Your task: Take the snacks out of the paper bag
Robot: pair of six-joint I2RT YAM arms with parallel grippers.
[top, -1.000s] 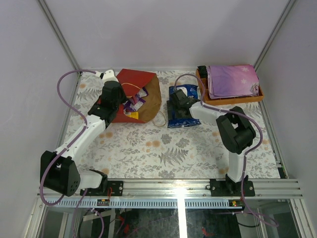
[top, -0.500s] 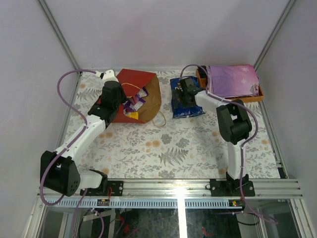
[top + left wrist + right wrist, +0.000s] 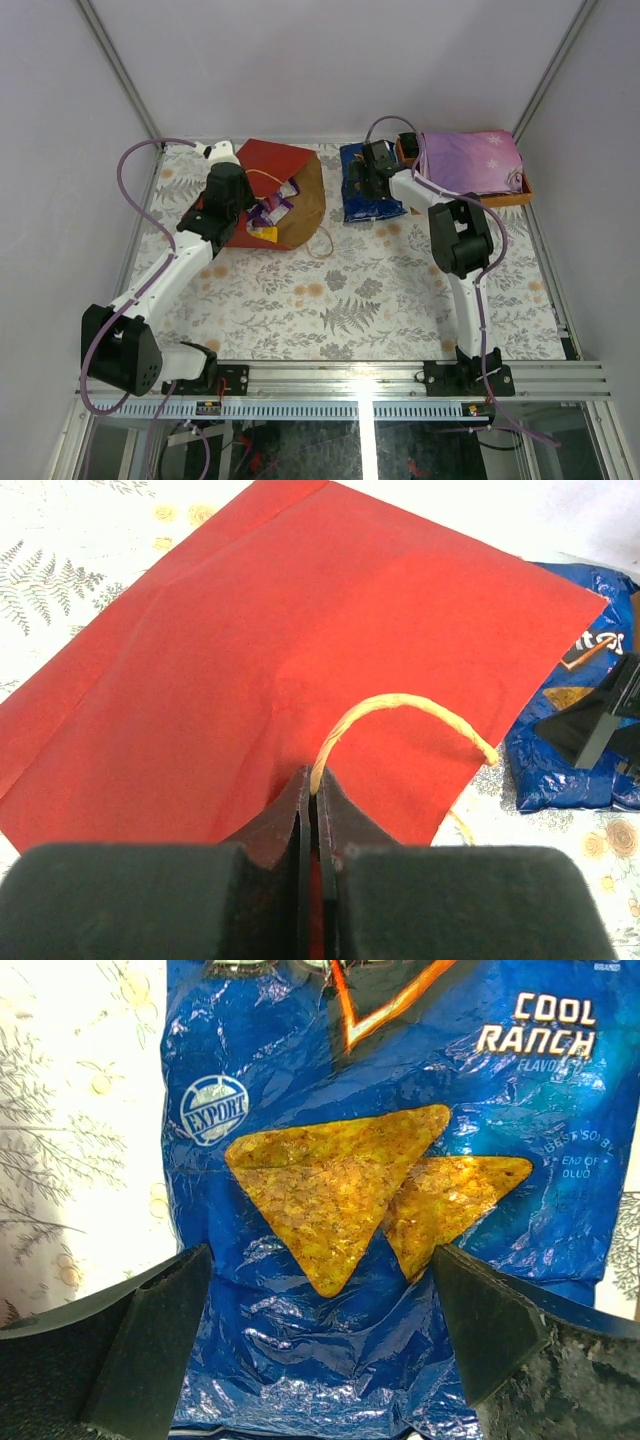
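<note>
- Two pincers are at work. The left pincer (image 3: pixel 318 805) (image 3: pixel 247 198) is pressed together on one tan handle (image 3: pixel 400 705) of the paper bag (image 3: pixel 282 160) (image 3: pixel 300 630).
- One paper bag, red outside and brown inside, lies on its side at the back left of the desk (image 3: pixel 330 300), its mouth facing right.
- Two loop handles show; the second handle (image 3: pixel 322 243) lies loose on the desk.
- Several small packs (image 3: pixel 274 208), purple and yellow, sit bunched in the bag's mouth; I cannot count them exactly.
- One Doritos bag (image 3: pixel 375 207) (image 3: pixel 400 1090) lies flat on the desk, right of the paper bag and outside it.
- The right pincer (image 3: pixel 320 1260) (image 3: pixel 362 175) hangs over the Doritos bag, jaws wide apart, gripping nothing.
- One orange tray (image 3: pixel 522 196) at the back right holds one purple cloth (image 3: pixel 470 160).
</note>
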